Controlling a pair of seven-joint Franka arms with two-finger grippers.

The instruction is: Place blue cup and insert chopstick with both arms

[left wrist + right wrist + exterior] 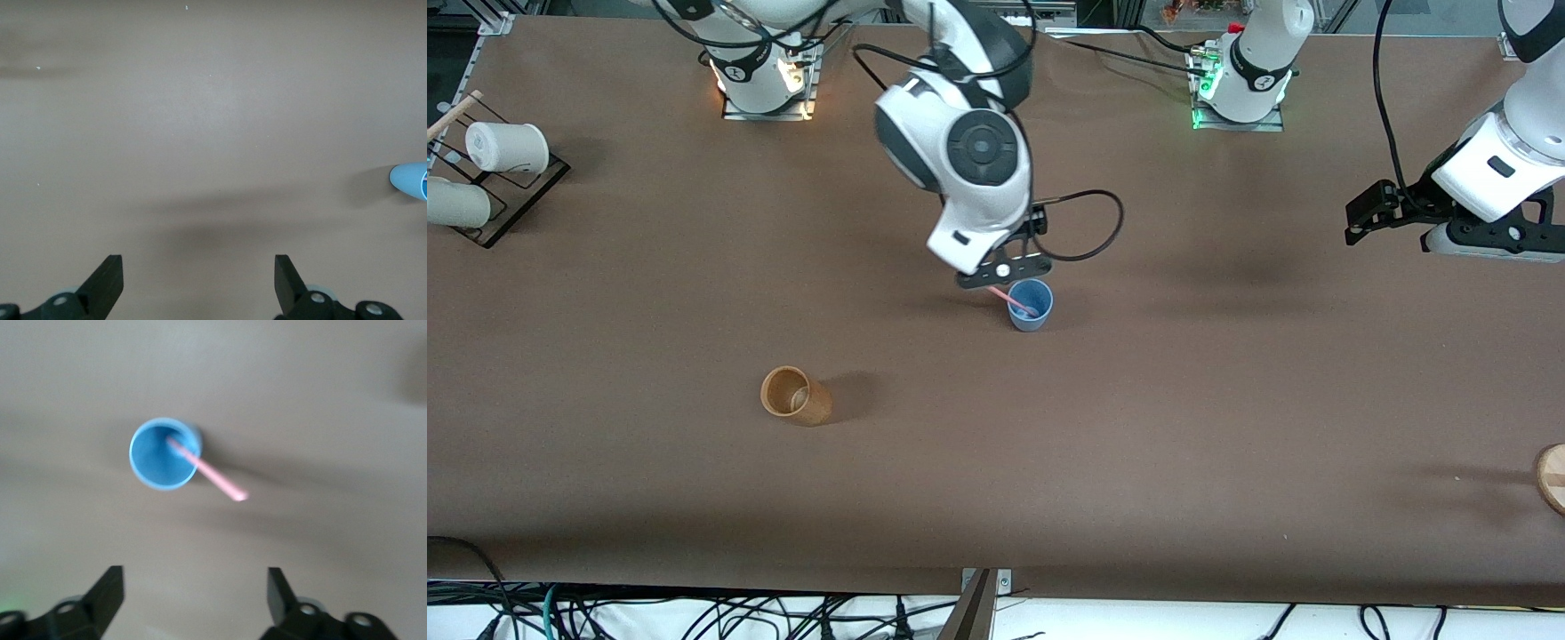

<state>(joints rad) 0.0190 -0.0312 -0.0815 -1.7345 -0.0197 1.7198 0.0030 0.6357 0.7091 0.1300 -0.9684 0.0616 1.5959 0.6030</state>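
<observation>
In the front view, the blue cup [1030,305] stands upright near the centre of the frame on the brown desk [1138,427]. The chopstick [1012,300] already sits in it and leans on the rim, its free end pointing to the upper left of the frame, under the right pincer [1005,269]. The left pincer [1360,218] waits over the desk at the right edge of the frame.

In the left wrist view, the left pincer [199,280] is wide and holds nothing. Only a piece of the blue cup [410,181] shows at the right edge.

In the right wrist view, the right pincer [195,597] is wide and empty at the bottom of the frame, and the blue cup [163,453] is in the upper left part. The chopstick [207,470] has its long axis slanted, from the cup bottom toward the lower right.

The cup seems light and smooth, so it could tip easily; I judge the best hold is across its wall, near the rim. The stick seems stiff, thin and light, best pinched near its free end.
</observation>
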